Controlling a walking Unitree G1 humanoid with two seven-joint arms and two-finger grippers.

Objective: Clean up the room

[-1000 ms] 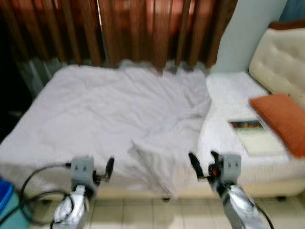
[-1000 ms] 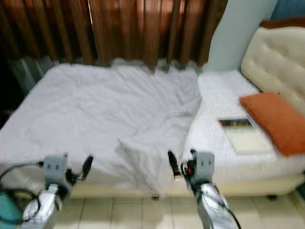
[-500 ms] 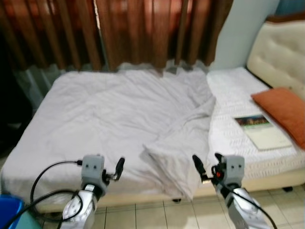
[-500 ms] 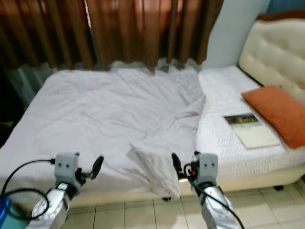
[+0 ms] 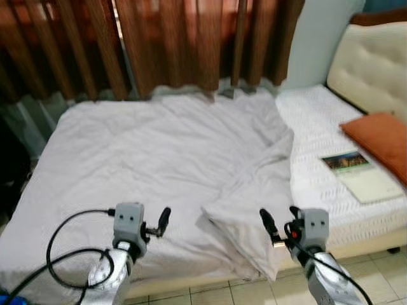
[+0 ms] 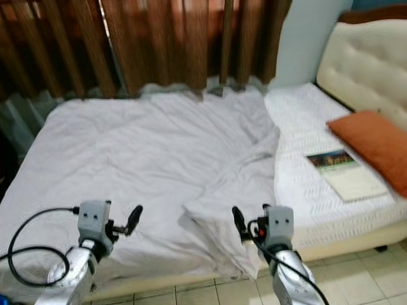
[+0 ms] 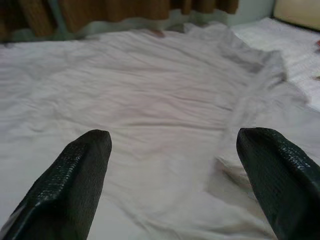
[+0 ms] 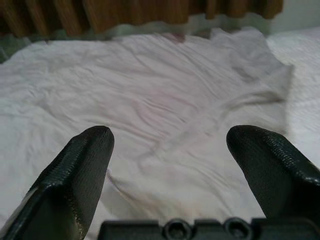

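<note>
A crumpled pale blanket [image 5: 159, 152] covers the left and middle of the bed, and a folded corner [image 5: 238, 232] of it hangs over the front edge. My left gripper [image 7: 175, 145] is open, held low before the blanket near the bed's front edge, with nothing between its fingers. My right gripper [image 5: 281, 219] is also open and empty, just in front of the folded corner. In the right wrist view the blanket [image 8: 165, 105] lies between the spread fingertips [image 8: 95, 140].
A book [image 5: 362, 176] and an orange pillow [image 5: 381, 140] lie on the bare white mattress [image 5: 318, 127] at the right, below a cream headboard [image 5: 372, 63]. Brown curtains [image 5: 172, 44] hang behind the bed. Tiled floor [image 5: 210, 295] runs along the front. A black cable [image 5: 60, 251] loops by my left arm.
The camera has come closer to the bed, so the bed looms larger and its front edge sits lower. The blue bin at lower left has mostly slid out of view. Both grippers stay open.
</note>
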